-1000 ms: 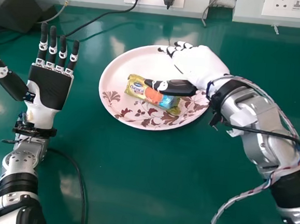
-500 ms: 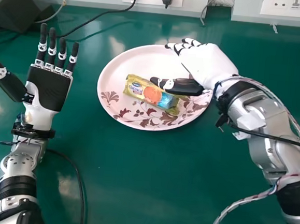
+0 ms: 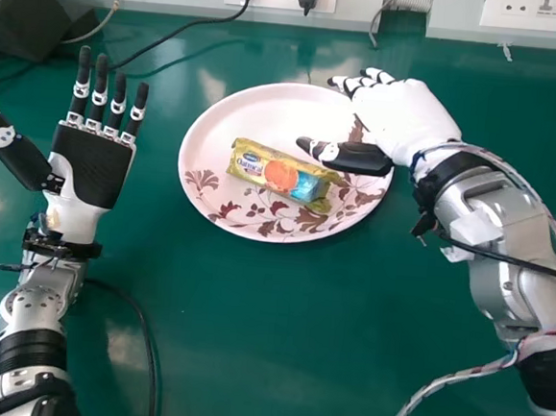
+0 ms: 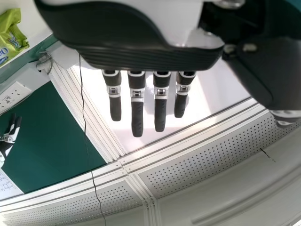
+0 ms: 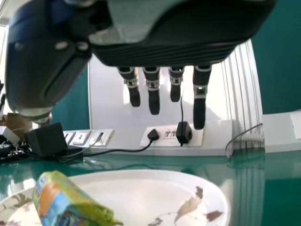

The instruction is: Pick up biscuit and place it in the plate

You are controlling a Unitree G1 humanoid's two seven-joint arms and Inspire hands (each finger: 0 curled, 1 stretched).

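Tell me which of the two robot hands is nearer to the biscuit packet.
The right hand, with its thumb over the plate; the left hand is outside the plate.

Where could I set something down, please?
Bare green table lies between the left hand and the plate, and nearer than the plate. It's crowded around the biscuit and right hand, and by the black box, far left.

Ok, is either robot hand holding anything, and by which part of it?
Nothing is held; the biscuit pack lies on the plate, clear of the open right robot hand.
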